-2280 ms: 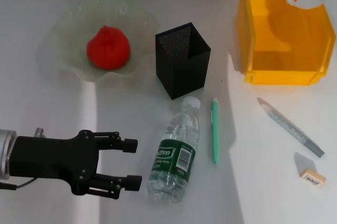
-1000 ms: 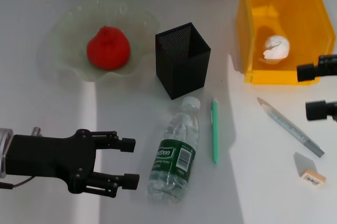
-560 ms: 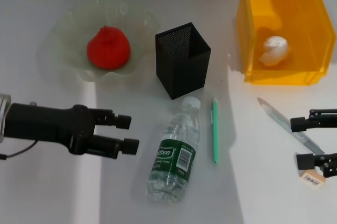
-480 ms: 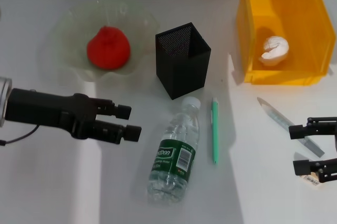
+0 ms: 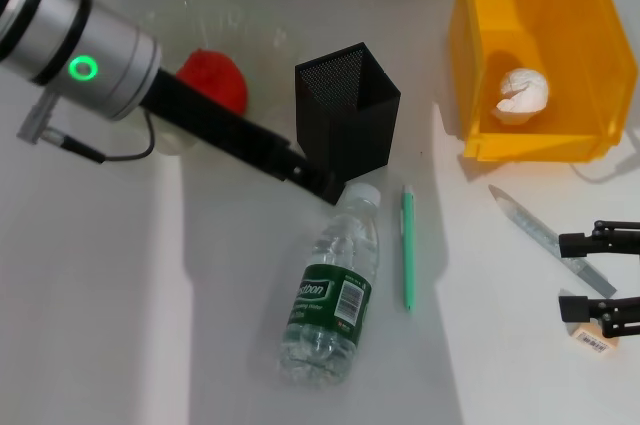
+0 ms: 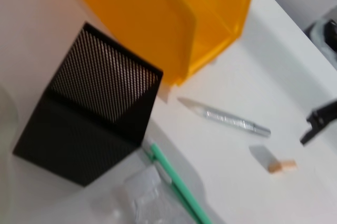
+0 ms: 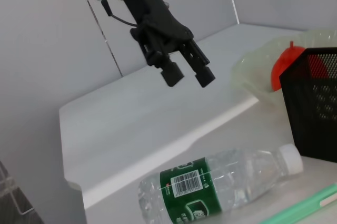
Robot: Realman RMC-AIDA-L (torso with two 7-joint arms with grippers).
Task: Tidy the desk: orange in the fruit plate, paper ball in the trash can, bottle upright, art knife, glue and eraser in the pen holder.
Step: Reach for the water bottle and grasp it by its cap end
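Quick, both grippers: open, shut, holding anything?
Left gripper: open, holding nothing, above the neck of the lying bottle.
Right gripper: open, holding nothing, above the table near the eraser and the art knife.

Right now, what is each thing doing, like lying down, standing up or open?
bottle: lying down, cap on
orange: in the plate
paper ball: in the trash can
pen holder: standing up
knife: lying flat
green pen: lying flat
eraser: on the table
left gripper: open, above the bottle's cap end
right gripper: open, by the eraser
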